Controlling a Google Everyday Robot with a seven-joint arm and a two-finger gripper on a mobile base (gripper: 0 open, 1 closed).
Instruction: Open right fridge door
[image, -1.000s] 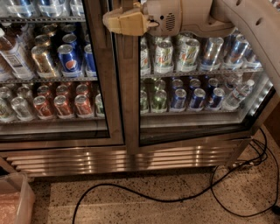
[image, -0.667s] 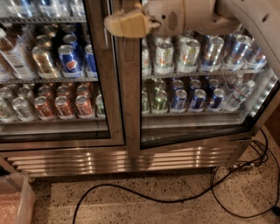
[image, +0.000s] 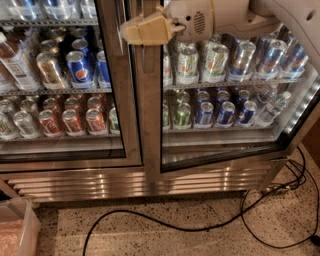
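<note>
I see the right fridge door, a tall clear glass panel in a brushed steel frame (image: 152, 115), already a little ajar. Its lower edge slants away from the cabinet, and a dark gap shows under it. The tan 2-finger gripper (image: 146, 30) is at the top of this door's left edge, beside the matching left glass door with blue and orange cans (image: 131, 125). I cannot tell whether the gripper is spread or clamped there. I judge the opening has begun, but most of the swing is left. Compared with 1 second ago, the lower edge slants slightly more, and the gripper sits at the same height.
</note>
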